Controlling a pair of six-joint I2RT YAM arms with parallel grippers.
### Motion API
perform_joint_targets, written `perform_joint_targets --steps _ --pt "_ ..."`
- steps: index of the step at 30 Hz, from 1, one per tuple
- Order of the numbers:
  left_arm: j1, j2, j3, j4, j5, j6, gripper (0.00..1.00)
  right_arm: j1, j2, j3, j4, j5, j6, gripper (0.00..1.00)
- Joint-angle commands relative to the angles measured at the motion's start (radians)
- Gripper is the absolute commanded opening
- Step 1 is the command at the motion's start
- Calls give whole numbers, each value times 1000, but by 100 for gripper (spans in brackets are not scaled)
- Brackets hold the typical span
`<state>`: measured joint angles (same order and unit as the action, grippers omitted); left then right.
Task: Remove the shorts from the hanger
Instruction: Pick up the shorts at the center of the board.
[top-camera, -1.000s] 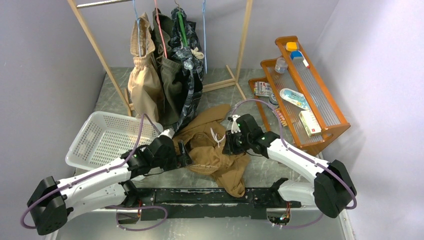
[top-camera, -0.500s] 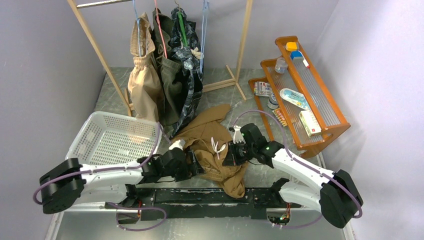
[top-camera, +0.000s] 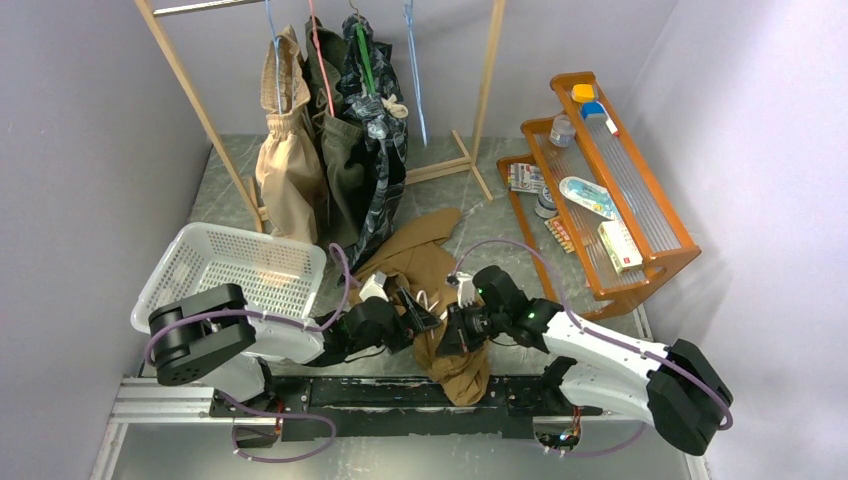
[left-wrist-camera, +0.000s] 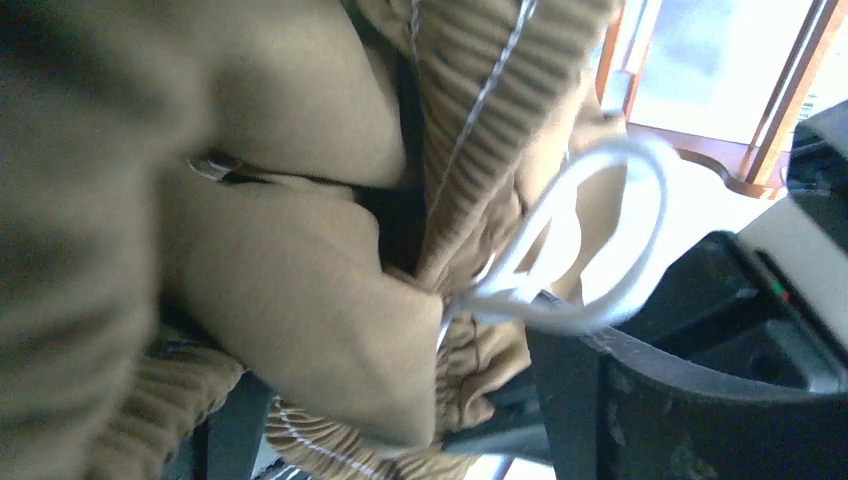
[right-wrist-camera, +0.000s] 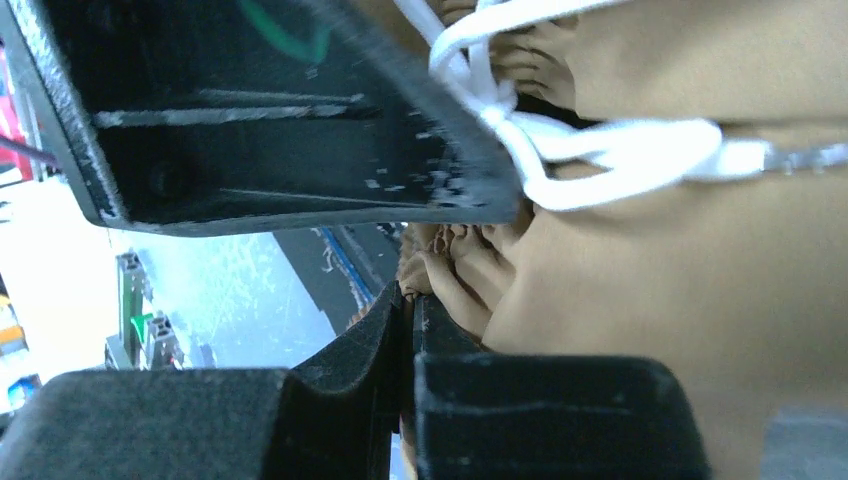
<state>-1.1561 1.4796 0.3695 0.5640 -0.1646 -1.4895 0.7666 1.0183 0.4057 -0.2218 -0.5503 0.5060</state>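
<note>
Clearly the right gripper (top-camera: 447, 335) pinches the tan shorts (top-camera: 426, 266) by the waist, the spread left gripper (top-camera: 415, 317) straddling their cloth.

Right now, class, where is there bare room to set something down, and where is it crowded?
Free: the tabletop between tan shorts and orange shelf; inside the white basket. Crowded: the near middle, where left hand and right hand meet; around the hanging shorts under the rack.
</note>
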Motion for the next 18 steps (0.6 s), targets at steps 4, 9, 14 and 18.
perform_joint_targets --steps 4,9,14,18 --pt "-8 -13 25 11 -130 -55 90 130 30 -38 115 10 73 0" --pt "-7 -35 7 -98 -204 -138 86 142 9 -76 177 -1 93 0" --pt "4 0 58 -148 -204 -82 56 143 -80 -82 129 -15 59 0" --pt "4 -12 118 -305 -208 -65 17 143 -199 -17 2 150 68 19"
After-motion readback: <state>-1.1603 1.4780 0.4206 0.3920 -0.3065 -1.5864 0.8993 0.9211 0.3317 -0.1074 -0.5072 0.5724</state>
